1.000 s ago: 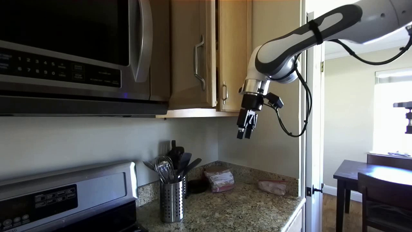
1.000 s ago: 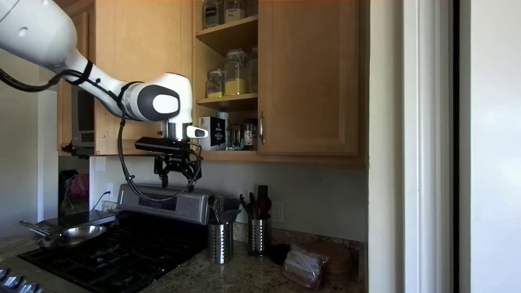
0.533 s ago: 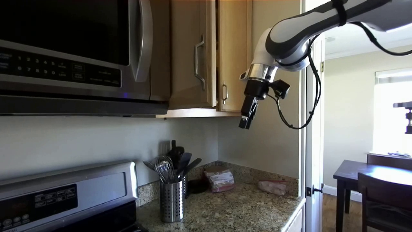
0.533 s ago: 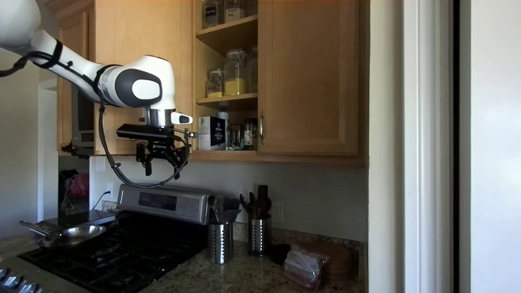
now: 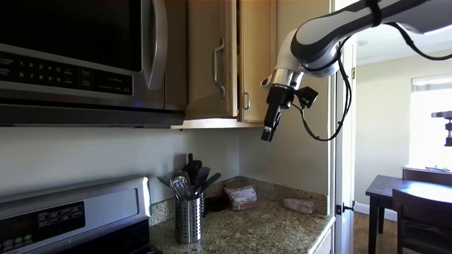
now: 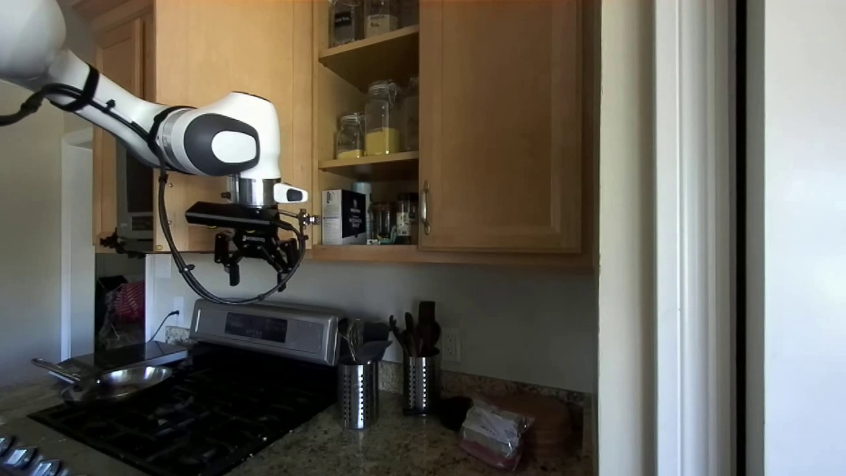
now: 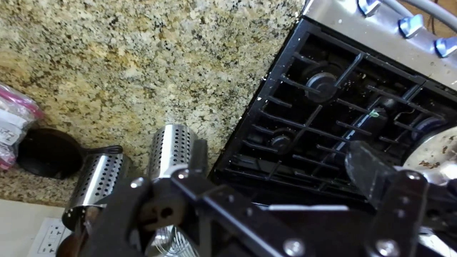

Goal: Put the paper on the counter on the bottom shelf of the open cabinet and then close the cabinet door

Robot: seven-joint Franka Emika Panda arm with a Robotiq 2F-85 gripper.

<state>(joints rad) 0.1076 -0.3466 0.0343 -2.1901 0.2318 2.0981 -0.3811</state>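
My gripper [image 6: 258, 280] is open and empty, pointing down, high above the stove and counter edge; it also shows in an exterior view [image 5: 267, 135] and the wrist view [image 7: 280, 153]. The honey-coloured cabinet [image 6: 322, 132] is open. Its cabinet door [image 6: 231, 86] is swung outward, behind the arm; its bar handle shows in an exterior view [image 5: 219, 67]. The bottom shelf [image 6: 367, 252] holds a white-and-black box and jars. A tiny pale bit [image 6: 375, 240] at its front may be the paper; too small to tell. I see no paper on the granite counter [image 7: 142, 64].
A closed cabinet door [image 6: 502, 132] stands right of the opening. Metal utensil cups [image 6: 357, 396] [image 6: 422, 383], a plastic-wrapped packet [image 6: 494, 433] and a pale flat lump [image 5: 299, 204] are on the counter. The stove [image 6: 198, 410] bears a pan [image 6: 125, 383]. The microwave [image 5: 70, 46] hangs beside the cabinet.
The arm has drawn back from the cabinet opening and risen slightly, and the gripper has tilted. In the last half second it has shifted only a little. The gripper stays open; the cabinet door has not moved.
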